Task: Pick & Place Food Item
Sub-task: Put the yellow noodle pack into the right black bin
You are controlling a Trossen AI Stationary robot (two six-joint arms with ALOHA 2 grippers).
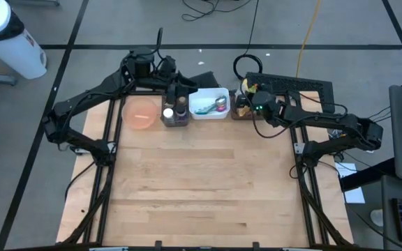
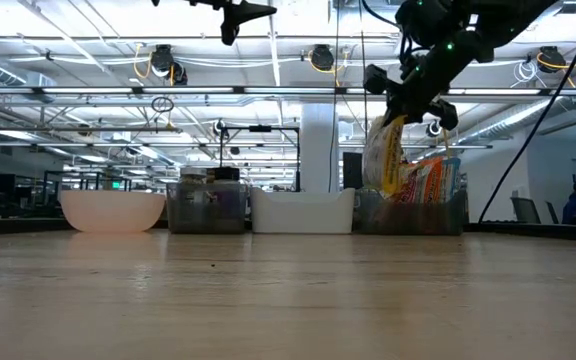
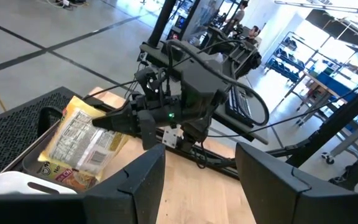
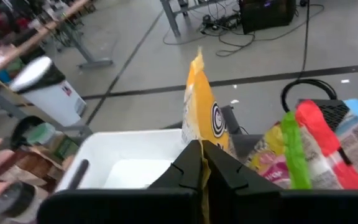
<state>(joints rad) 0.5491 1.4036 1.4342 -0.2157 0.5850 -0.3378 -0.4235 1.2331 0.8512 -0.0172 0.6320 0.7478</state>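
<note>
My right gripper [image 2: 404, 108] is shut on a yellow snack bag [image 2: 383, 152] over the clear bin of snack packets [image 2: 413, 210] at the table's far right. The bag also shows in the left wrist view [image 3: 82, 142] and edge-on in the right wrist view [image 4: 201, 112]. My left gripper [image 3: 197, 180] hangs open with nothing between its fingers, above the clear bin of jars [image 1: 176, 111] at the far left. A pink bowl [image 1: 140, 113] and a white bin [image 1: 209, 103] stand in the same far row. My right gripper pinches the yellow bag's upper end [image 4: 199, 134] between its two fingers. The fingers [image 3: 114, 121] slant down from the table's right side. The bag hangs below them, and its lower end [image 2: 382, 192] is level with the snack bin's rim; I cannot tell whether it touches the packets.
Red, green and orange packets [image 4: 316, 140] stand upright in the snack bin. The white bin [image 2: 303, 210] holds small items. A black mesh crate [image 1: 295, 87] sits behind the snack bin. The wooden tabletop [image 1: 201, 188] stretches toward the near edge.
</note>
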